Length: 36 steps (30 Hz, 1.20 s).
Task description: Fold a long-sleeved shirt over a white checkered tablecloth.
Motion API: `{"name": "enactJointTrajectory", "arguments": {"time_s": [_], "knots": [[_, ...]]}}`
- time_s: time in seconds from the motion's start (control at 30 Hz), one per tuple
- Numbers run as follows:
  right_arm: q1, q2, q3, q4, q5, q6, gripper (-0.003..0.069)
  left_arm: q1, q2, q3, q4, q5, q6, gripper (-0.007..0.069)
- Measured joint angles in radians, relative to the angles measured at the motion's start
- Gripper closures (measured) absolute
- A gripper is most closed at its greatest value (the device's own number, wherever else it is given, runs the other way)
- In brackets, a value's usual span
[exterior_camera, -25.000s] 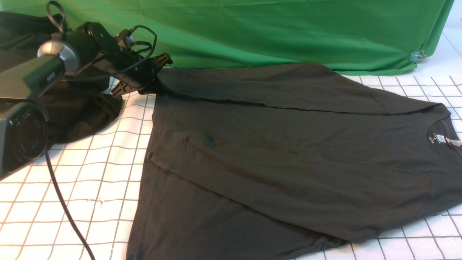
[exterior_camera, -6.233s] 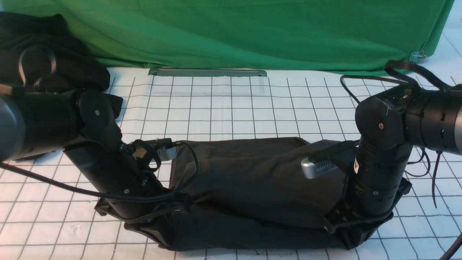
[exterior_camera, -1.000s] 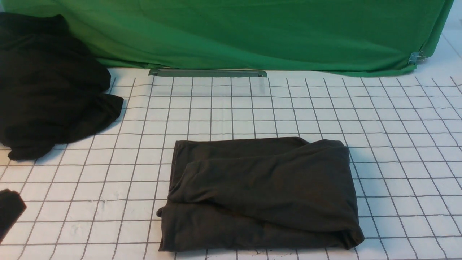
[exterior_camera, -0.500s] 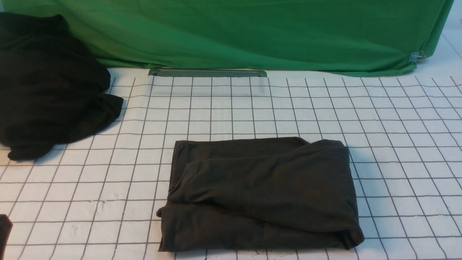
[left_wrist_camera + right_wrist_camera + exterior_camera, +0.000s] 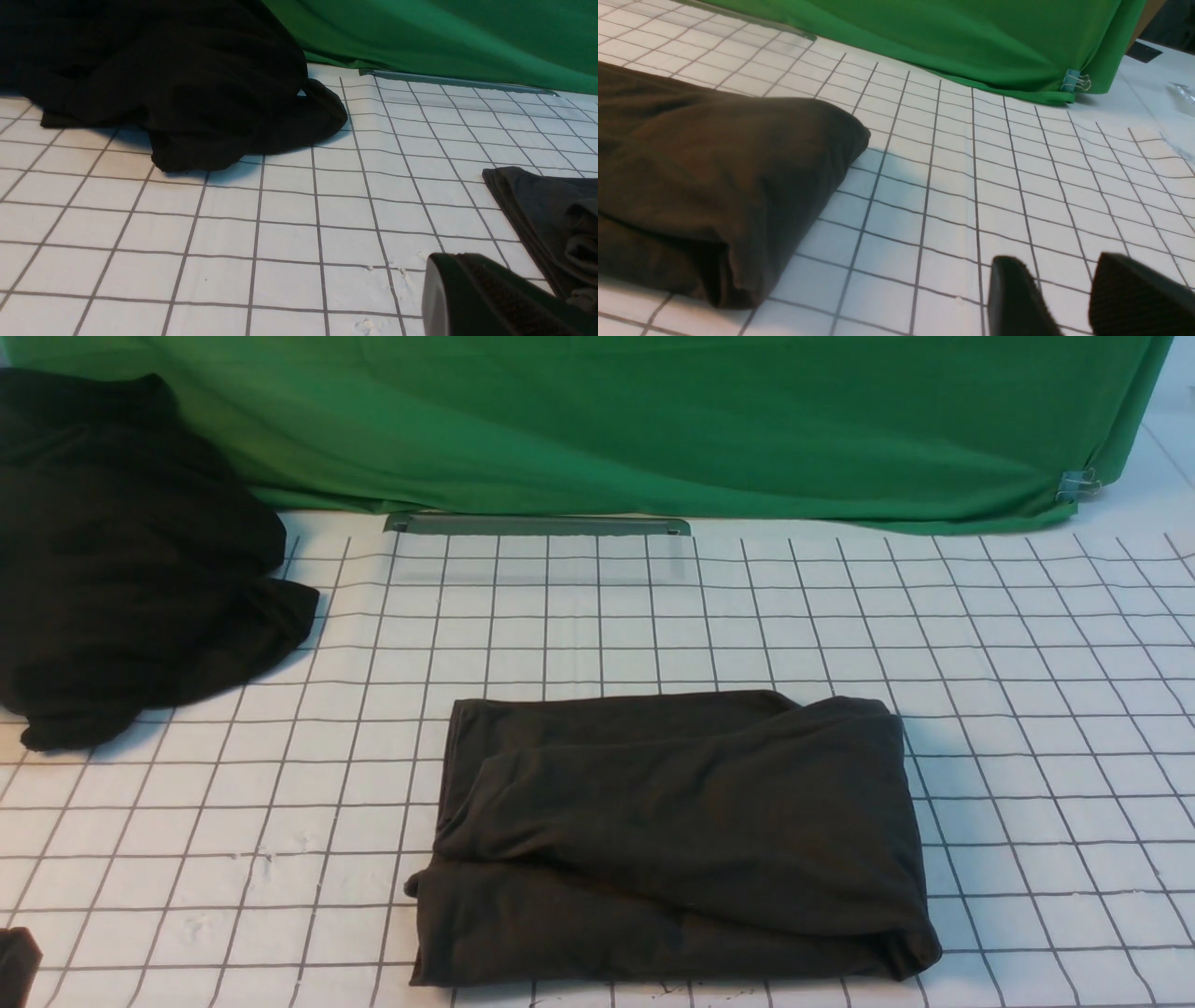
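One soft black shirt (image 5: pixel 672 840), folded to a plump rectangle, centred on thin-lined checkered cloth (image 5: pixel 1027 709). Shapeless black heap (image 5: pixel 131 560) far left against smooth green cloth (image 5: pixel 653 420). Left pincer (image 5: pixel 472 298) clenched, empty. Right pincer (image 5: pixel 1064 298) parted, gripping nothing, beside shirt.

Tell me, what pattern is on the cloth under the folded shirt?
The white checkered tablecloth has thin grey lines forming small squares; the front view shows it best.

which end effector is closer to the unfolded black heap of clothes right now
Left. The left end effector is on the same side as the black heap, with bare tablecloth between. The right end effector sits beyond the folded shirt's far side.
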Motion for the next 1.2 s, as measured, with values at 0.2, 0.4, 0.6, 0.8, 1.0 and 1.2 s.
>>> {"name": "enactJointTrajectory", "arguments": {"time_s": [0.2, 0.4, 0.6, 0.8, 1.0, 1.2], "knots": [[0.000, 0.000, 0.000, 0.000, 0.000, 0.000, 0.0419, -0.028, 0.000, 0.000, 0.000, 0.001, 0.000, 0.0622], [0.000, 0.000, 0.000, 0.000, 0.000, 0.000, 0.0419, -0.030, 0.000, 0.000, 0.000, 0.001, -0.010, 0.0622], [0.000, 0.000, 0.000, 0.000, 0.000, 0.000, 0.0419, -0.030, 0.000, 0.000, 0.000, 0.001, -0.010, 0.0622], [0.000, 0.000, 0.000, 0.000, 0.000, 0.000, 0.0419, -0.030, 0.000, 0.000, 0.000, 0.001, -0.010, 0.0622], [0.000, 0.000, 0.000, 0.000, 0.000, 0.000, 0.0419, -0.030, 0.000, 0.000, 0.000, 0.001, -0.010, 0.0622], [0.000, 0.000, 0.000, 0.001, 0.000, 0.000, 0.0418, -0.030, 0.000, 0.000, 0.000, 0.001, -0.010, 0.0622]]}}
